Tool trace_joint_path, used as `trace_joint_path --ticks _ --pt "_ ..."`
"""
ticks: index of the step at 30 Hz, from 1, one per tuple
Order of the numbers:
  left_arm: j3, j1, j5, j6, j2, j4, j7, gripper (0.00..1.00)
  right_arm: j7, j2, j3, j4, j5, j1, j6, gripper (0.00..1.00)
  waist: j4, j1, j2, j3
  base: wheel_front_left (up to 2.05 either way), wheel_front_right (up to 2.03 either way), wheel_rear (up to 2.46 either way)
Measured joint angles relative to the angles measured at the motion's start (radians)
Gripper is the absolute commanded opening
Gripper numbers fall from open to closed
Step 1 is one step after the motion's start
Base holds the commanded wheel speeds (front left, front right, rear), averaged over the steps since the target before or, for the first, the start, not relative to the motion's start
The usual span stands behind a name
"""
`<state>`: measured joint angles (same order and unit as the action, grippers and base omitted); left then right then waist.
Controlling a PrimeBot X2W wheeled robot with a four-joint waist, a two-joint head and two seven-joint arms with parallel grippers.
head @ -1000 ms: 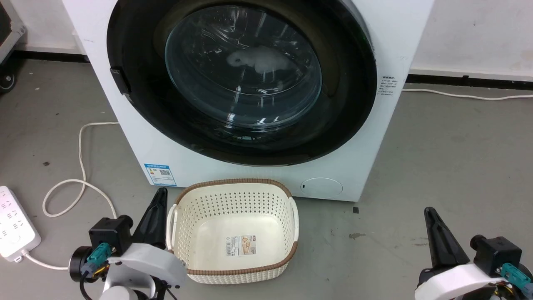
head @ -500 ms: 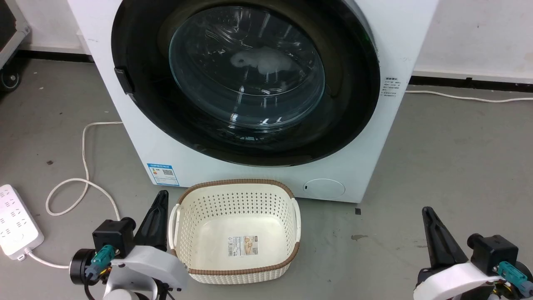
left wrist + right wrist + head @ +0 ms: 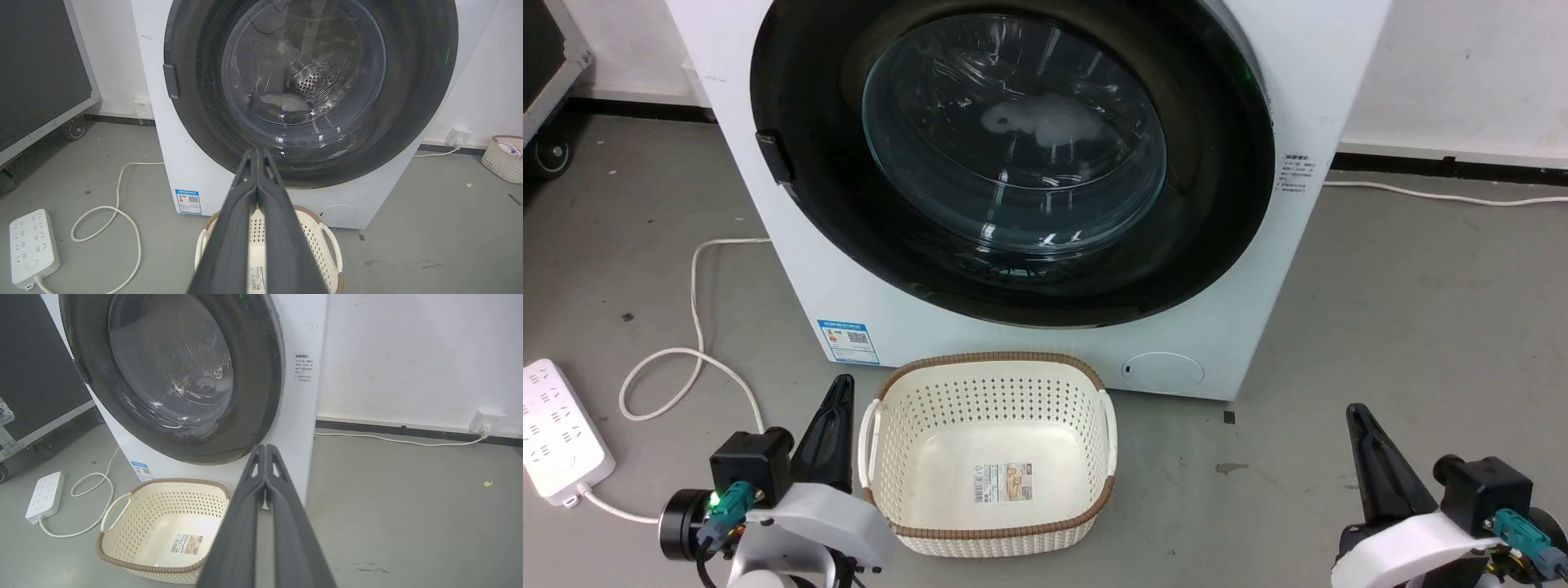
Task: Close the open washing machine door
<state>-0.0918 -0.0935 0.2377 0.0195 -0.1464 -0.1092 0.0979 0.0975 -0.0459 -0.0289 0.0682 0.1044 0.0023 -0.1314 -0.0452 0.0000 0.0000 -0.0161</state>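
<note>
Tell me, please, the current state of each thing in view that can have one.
washing machine door, appears fully shut
basket, upright, empty
left gripper, shut, holding nothing
right gripper, shut, holding nothing
power strip, sockets without plugs

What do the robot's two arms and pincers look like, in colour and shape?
The left pincer and right pincer each have long, dark grey, tapering fingers on a white shell, with a black box and teal connector. A green light glows beside the left one.
</note>
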Motion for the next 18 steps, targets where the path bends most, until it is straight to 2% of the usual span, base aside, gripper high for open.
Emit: trace_joint_path --ticks 18 --pt "0.019 0.017 -0.054 -0.008 0.019 0.024 -0.02 0.0 -0.026 0.0 0.005 -0.013 -0.025 0.0 0.0 0.0 0.011 0.0 0.0 0.004 0.0 0.0 0.0"
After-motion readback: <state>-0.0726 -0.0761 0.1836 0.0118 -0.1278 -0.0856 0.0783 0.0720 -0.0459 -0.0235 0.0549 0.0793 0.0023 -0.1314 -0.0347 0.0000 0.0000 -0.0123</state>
